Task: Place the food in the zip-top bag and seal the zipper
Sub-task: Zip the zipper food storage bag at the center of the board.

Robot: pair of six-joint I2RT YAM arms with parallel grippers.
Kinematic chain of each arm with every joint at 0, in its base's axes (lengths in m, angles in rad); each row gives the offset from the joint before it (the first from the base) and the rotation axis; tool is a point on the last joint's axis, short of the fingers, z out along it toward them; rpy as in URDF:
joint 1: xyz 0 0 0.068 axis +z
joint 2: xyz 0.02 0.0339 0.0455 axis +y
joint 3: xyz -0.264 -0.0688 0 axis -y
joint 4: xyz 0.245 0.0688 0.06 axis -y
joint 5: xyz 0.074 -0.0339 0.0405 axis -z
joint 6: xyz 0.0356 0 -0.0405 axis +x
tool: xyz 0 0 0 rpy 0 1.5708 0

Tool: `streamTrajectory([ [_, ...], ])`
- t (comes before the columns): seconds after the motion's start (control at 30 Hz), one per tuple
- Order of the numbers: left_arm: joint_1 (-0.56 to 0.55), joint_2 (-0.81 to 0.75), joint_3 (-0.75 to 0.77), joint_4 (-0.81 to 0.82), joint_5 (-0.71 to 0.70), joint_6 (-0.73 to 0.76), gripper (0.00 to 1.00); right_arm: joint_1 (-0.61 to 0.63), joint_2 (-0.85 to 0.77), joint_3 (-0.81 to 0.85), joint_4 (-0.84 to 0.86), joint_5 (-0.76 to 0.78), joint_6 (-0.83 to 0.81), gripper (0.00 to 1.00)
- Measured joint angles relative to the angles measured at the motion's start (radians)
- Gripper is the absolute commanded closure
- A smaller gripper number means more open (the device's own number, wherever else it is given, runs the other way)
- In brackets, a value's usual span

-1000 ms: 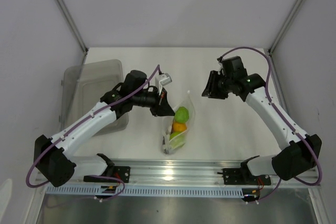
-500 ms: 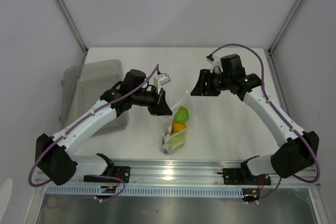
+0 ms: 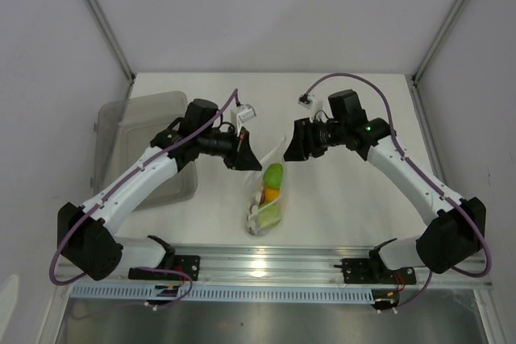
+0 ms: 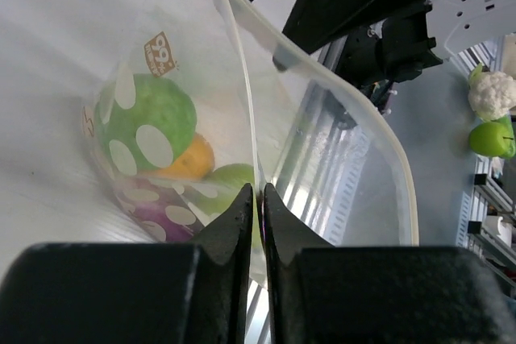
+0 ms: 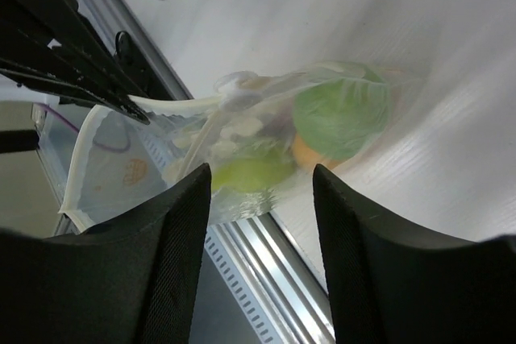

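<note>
the bag [image 3: 256,223] lies on the table [image 3: 347,191] with its shut end toward the arm bases and its mouth at the far end, lifted off the surface. all the food is inside the bag: the green fruit [image 3: 275,175] nearest the mouth, the orange fruit [image 3: 273,194] just behind it, and the pear [image 3: 271,213] deepest, toward the shut end. in the left wrist view the eggplant [image 4: 153,211] shows as a purple patch beneath the green fruit, touching it. the left gripper [image 4: 256,196] is at the left side of the bag's mouth, its fingers pressed together on the bag's rim, with the zipper [image 4: 240,86] strip running down into the pinch. the mouth gapes, its two rim strips standing well apart, so the zipper is unsealed. the right gripper [image 5: 258,173] hangs just right of the bag's mouth, its fingers [image 5: 181,239] spread wide with nothing between them; whether it touches the bag cannot be told. the bin [image 3: 141,130] sits well left of the bag.
</note>
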Motion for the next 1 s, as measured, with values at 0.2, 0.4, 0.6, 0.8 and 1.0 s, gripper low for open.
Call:
streamTrajectory([
  [0.2, 0.008, 0.068, 0.052, -0.019, 0.053, 0.020, 0.84, 0.047, 0.042, -0.006, 0.077, -0.039, -0.029, 0.29],
  [0.4, 0.025, 0.149, 0.091, -0.026, 0.106, 0.027, 0.99, 0.134, 0.087, 0.003, 0.144, 0.016, -0.033, 0.25],
  [0.6, 0.046, 0.177, 0.109, -0.033, 0.139, 0.044, 0.99, 0.117, 0.089, 0.006, 0.155, 0.069, -0.037, 0.24],
  [0.8, 0.065, 0.205, 0.160, -0.058, 0.251, 0.064, 0.99, 0.060, 0.084, 0.006, 0.161, 0.107, -0.033, 0.23],
  [1.0, 0.071, 0.321, 0.293, -0.126, 0.463, 0.135, 0.99, 0.080, 0.067, -0.008, 0.159, 0.170, 0.005, 0.21],
])
